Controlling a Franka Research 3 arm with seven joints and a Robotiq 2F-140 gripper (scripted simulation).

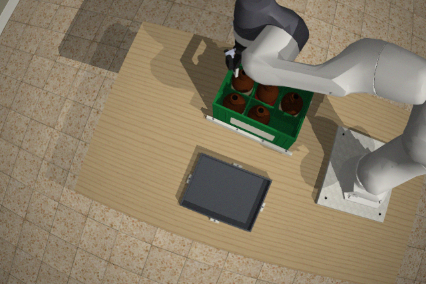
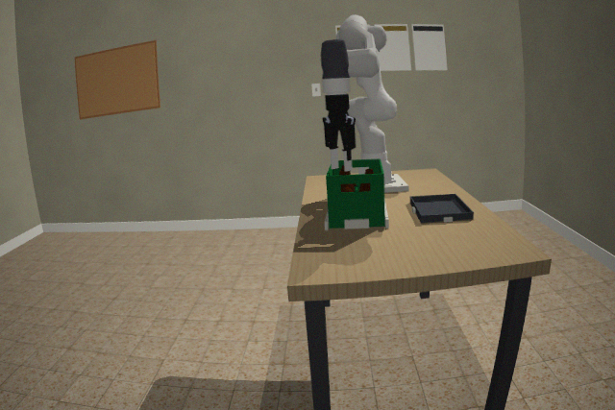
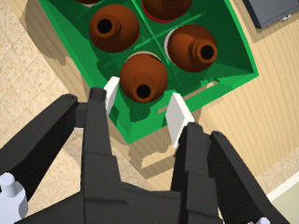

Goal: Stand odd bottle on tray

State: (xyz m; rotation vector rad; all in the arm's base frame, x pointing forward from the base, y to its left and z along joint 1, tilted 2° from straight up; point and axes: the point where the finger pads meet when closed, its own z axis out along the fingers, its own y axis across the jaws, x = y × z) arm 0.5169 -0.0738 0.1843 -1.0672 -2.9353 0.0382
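The green crate point(image 1: 219, 112) point(image 2: 355, 209) point(image 3: 132, 132) stands upright with five brown bottles in it. My gripper point(image 1: 237, 70) point(image 2: 341, 164) point(image 3: 143, 97) is partly open over the far-left corner cell in the top view. Its white fingertips stand on either side of the corner bottle point(image 1: 242, 83) point(image 3: 142, 77), with gaps beside the neck. The other bottles are the far middle one point(image 1: 267, 93) point(image 3: 112, 35), far right one point(image 1: 291, 104), near left one point(image 1: 234, 104) point(image 3: 187, 47) and near middle one point(image 1: 257, 116) point(image 3: 167, 7). No neck difference can be told. The dark tray point(image 1: 223, 187) point(image 2: 439, 206) point(image 3: 277, 11) is flat and empty.
A white strip point(image 1: 249, 136) runs along the crate's near side. Small white blocks flank the tray. The crate's near-right cell in the top view holds no bottle. The arm's base plate point(image 1: 335, 171) is right of crate and tray; the forearm passes over the crate's far side.
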